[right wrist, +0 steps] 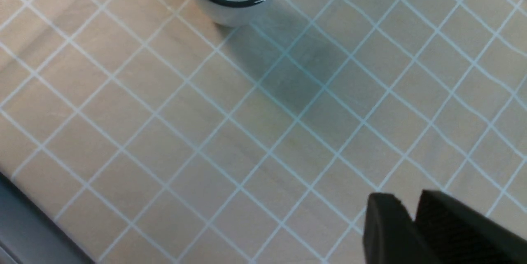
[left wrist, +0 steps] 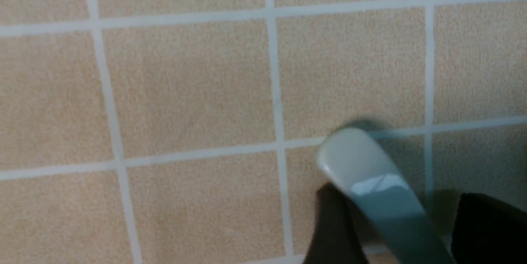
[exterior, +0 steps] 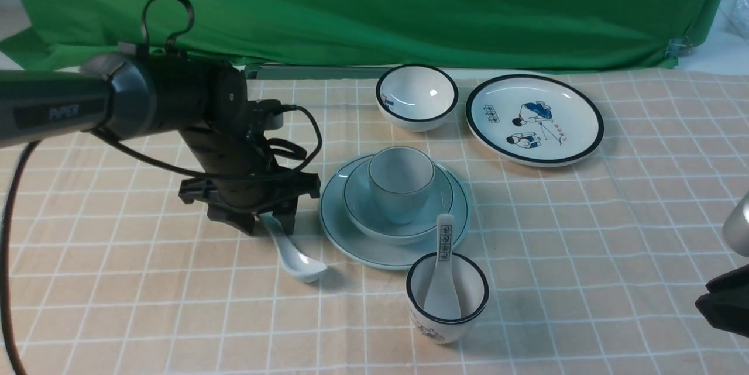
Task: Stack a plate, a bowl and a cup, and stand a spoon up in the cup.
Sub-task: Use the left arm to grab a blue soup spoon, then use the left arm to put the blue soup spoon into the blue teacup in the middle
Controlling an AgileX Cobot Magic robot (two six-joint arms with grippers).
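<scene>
My left claw [exterior: 266, 224] stands open astride the spoon [exterior: 295, 261] handle, just left of the plate [exterior: 342, 234]. Its wrist view shows the gap beside the handle. The bowl [exterior: 363, 211] and cup [exterior: 401, 188] sit stacked on the plate. My right claw [right wrist: 411, 210], fingers together, holds nothing.

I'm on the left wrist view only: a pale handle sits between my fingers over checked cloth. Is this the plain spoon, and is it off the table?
Observer: It is the plain white spoon, and its bowl end rests on the cloth.
Operator: Is the stack ready for it?
Observer: Yes. The cup stands in the bowl on the plate, just to the spoon's right.
Operator: Anything close to that route?
Observer: A black-rimmed cup holding a marked spoon stands in front of the plate, nearer the robot.
</scene>
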